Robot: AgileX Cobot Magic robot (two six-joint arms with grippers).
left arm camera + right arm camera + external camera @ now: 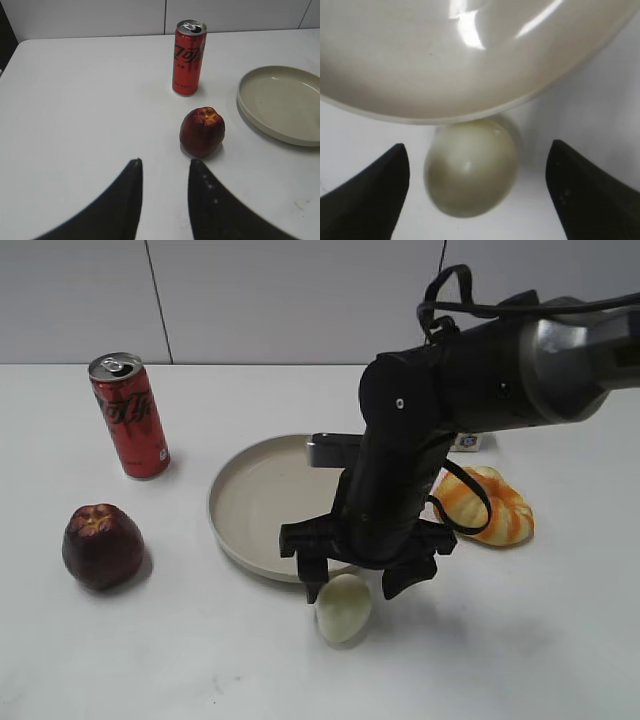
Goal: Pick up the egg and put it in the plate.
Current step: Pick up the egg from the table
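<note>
The pale cream egg (343, 608) lies on the white table just in front of the plate's near rim; it also shows in the right wrist view (470, 167). The beige plate (250, 502) sits mid-table and is empty; it fills the top of the right wrist view (470, 60) and shows at the right of the left wrist view (280, 100). My right gripper (362, 585) is open, hanging just above the egg, its fingers apart on either side of the egg (477, 150) without touching it. My left gripper (165, 167) is open and empty, back from the apple.
A red soda can (130, 415) stands at the back left. A dark red apple (102, 546) sits at the left. An orange-and-white ribbed pumpkin-like thing (490, 505) lies right of the plate, partly behind my right arm.
</note>
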